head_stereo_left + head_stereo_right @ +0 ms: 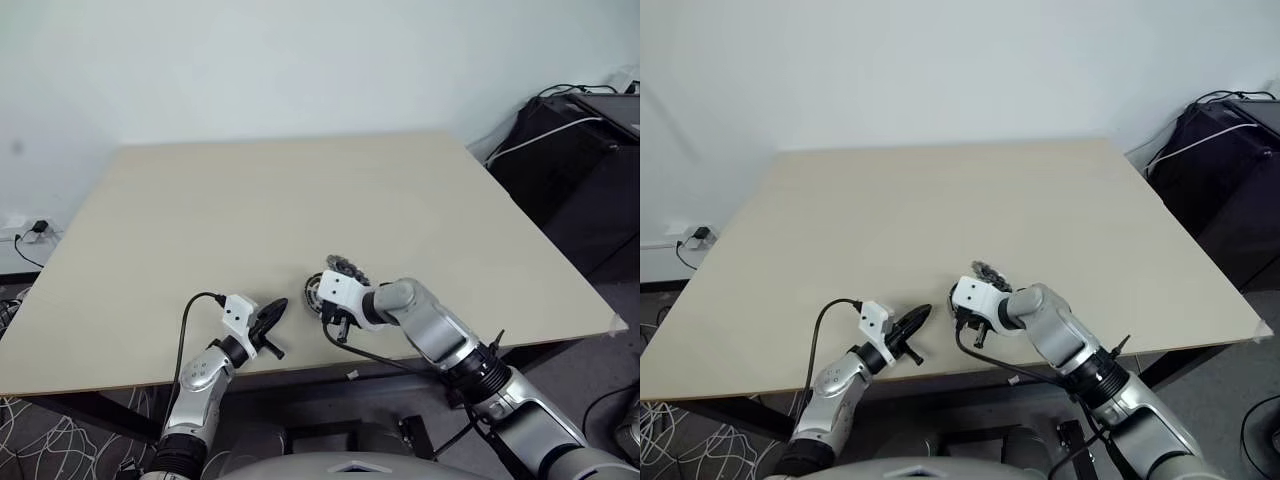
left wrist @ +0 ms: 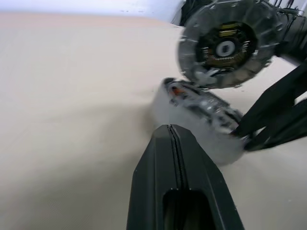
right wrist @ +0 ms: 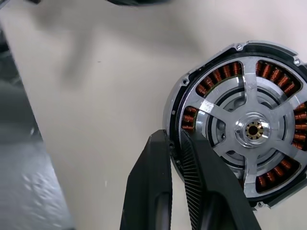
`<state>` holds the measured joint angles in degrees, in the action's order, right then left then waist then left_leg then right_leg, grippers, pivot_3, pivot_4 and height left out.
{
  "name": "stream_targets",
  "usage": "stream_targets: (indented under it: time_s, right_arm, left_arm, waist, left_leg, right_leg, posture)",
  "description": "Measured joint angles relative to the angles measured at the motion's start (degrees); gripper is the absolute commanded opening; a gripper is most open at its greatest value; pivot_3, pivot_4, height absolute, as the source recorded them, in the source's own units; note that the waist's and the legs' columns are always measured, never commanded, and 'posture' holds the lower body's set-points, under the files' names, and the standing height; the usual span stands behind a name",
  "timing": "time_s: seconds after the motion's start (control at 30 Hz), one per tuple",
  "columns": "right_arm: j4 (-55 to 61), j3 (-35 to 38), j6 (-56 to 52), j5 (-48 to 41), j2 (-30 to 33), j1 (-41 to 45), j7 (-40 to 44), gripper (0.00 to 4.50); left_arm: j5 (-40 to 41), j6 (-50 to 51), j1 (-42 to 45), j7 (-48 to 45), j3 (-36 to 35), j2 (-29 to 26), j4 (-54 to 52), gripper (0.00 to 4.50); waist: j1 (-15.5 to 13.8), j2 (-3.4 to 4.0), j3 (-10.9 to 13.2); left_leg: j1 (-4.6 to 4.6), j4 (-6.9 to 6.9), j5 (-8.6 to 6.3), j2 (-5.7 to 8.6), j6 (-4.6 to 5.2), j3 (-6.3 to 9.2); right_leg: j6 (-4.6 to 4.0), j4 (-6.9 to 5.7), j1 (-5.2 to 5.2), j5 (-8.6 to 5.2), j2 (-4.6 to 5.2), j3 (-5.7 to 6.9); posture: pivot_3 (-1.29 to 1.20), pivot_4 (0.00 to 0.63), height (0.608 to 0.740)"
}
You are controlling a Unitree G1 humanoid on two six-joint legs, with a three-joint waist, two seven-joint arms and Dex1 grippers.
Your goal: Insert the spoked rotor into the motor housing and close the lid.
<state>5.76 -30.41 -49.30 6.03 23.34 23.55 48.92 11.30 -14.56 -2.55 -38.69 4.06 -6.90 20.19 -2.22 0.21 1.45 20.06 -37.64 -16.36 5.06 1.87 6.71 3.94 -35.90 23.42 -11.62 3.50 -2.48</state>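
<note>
The motor housing, a dark ring with coppery windings, lies near the table's front edge. The shiny spoked rotor sits inside it. My right gripper is shut on the housing's rim, one finger outside the wall and one over the windings. The left wrist view shows the housing tilted, with the right fingers reaching it from the side. The lid, a silvery-grey round cap with a dark centre, stands tilted just behind the housing. My left gripper hovers shut and empty, pointing at the housing from the left.
The beige table stretches wide beyond the parts. Its front edge runs just under both grippers. Black equipment with cables stands off the table's right side. A wall socket with a plug sits at the far left.
</note>
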Motion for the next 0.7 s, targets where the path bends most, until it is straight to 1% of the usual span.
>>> stream_targets:
  time_s: [0.13,0.3,0.43,0.57,0.7]
  right_arm:
    - [3.55,4.18,-9.17,-3.01,-1.07,-0.11,-1.78,0.08]
    - [9.18,12.25,-25.40,-8.09,-6.11,0.49,-5.94,0.08]
    - [11.91,14.88,-34.42,-11.50,-9.01,0.71,-9.32,0.08]
    - [14.32,15.78,-39.41,-14.72,-9.85,0.74,-11.60,0.08]
    - [15.20,16.25,-41.38,-17.86,-8.40,1.07,-12.78,0.08]
  left_arm:
    - [0.00,0.00,0.01,-0.01,0.00,0.04,0.00,0.00]
    - [0.04,0.02,0.01,-0.02,-0.02,0.08,0.00,0.00]
    - [0.06,0.02,-0.01,0.01,-0.12,0.09,0.00,0.00]
    - [0.06,0.04,0.00,0.04,-0.15,0.10,0.00,0.00]
    - [0.06,0.07,0.00,0.17,-0.15,0.11,0.00,0.00]
  waist:
    - [0.12,0.00,0.01]
    - [0.16,-0.01,0.01]
    - [0.27,0.00,0.01]
    - [0.48,0.00,0.01]
    - [0.67,0.00,0.01]
  left_leg:
    - [0.03,0.01,-0.01,-0.01,0.01,-0.01]
    - [0.08,0.02,0.00,-0.02,0.00,0.01]
    - [0.10,0.02,-0.01,-0.01,0.01,0.01]
    - [0.13,0.02,-0.01,0.00,0.01,0.00]
    - [0.13,0.01,-0.01,0.00,0.01,0.00]
  right_leg:
    - [0.00,0.00,0.04,-0.01,0.00,0.00]
    - [-0.02,-0.01,0.10,0.00,-0.01,0.00]
    - [-0.03,0.00,0.12,0.01,0.00,0.00]
    - [-0.04,0.01,0.16,0.01,0.01,0.00]
    - [-0.02,0.01,0.16,0.01,0.01,0.01]
  posture:
    - [0.00,0.000,0.740]
    - [0.00,0.000,0.740]
    - [0.00,0.000,0.740]
    - [0.00,0.000,0.740]
    - [0.00,0.000,0.740]
